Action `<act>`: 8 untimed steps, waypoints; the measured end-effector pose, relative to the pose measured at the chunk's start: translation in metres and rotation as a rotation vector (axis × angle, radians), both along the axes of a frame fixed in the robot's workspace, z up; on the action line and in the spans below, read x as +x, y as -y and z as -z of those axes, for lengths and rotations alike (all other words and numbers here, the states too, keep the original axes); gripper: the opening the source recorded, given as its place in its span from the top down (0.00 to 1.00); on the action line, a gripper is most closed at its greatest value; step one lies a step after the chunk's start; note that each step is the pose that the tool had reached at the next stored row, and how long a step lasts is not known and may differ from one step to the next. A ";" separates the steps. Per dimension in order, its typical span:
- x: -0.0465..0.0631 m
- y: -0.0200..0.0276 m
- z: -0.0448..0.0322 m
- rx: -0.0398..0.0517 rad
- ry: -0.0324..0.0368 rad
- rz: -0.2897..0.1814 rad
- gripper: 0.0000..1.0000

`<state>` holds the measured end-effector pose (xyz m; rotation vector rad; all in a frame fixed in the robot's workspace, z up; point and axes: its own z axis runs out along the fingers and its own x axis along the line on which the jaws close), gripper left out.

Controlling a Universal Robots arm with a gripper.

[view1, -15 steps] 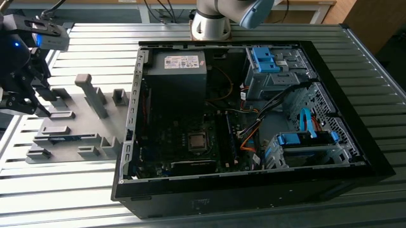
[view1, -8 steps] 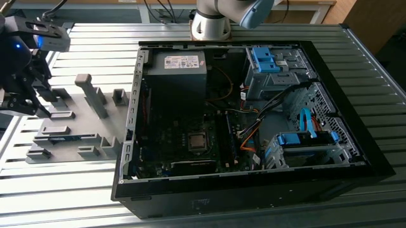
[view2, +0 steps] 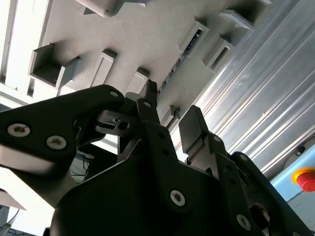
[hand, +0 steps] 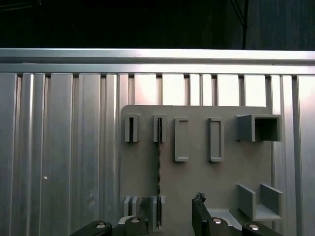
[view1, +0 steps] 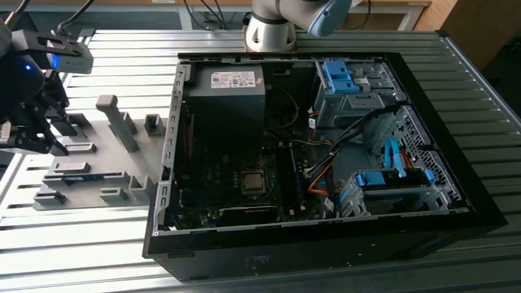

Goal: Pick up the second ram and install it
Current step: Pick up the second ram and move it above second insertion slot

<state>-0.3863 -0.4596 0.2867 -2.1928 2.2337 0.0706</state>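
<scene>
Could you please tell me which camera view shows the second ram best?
The first wrist view: the ram stands on edge in the grey fixture, nearly its whole length visible as a thin dark line. The second wrist view shows a short stretch of that edge; the exterior view shows a small blue-green strip.

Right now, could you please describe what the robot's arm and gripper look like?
The gripper is black, with linked fingers fastened by silver screws. In the exterior view, the arm is silver-grey with a pale blue joint cap, and a blue light glows near its wrist.
</scene>
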 end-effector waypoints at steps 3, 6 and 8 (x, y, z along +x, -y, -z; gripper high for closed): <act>0.000 0.0011 0.0053 0.0000 0.0000 0.004 0.54; 0.000 0.0027 0.0102 -0.0001 0.0000 0.006 0.54; 0.000 0.0043 0.0136 0.0000 0.0002 0.006 0.54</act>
